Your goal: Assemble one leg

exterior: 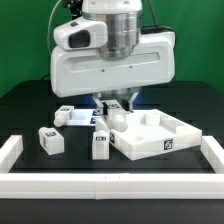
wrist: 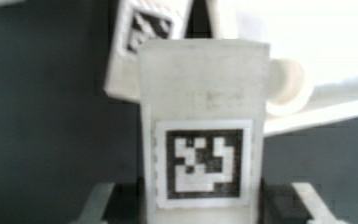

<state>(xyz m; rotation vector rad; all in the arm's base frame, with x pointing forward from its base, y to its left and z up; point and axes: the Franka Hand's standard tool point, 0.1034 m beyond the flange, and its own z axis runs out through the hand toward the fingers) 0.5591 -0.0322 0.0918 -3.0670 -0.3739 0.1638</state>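
In the wrist view a white leg (wrist: pixel 202 100) with a black-and-white tag is between my fingers (wrist: pixel 115 203). The jaws are closed on it. My gripper (wrist: pixel 211 206) straddles its near end. In the exterior view my gripper (exterior: pixel 116 102) is low over the corner of the white tray-like part (exterior: pixel 165 143) nearest the exterior view's left, where it holds this leg (exterior: pixel 118 118) in the air, partly hidden by the hand. A round white knob (wrist: pixel 291 82) shows beside the leg.
Other loose legs lie on the black table: one at the exterior view's left (exterior: pixel 49 140), one in front of the tray (exterior: pixel 100 146), and one further back (exterior: pixel 70 116). A white rail (exterior: pixel 110 184) borders the front and both sides.
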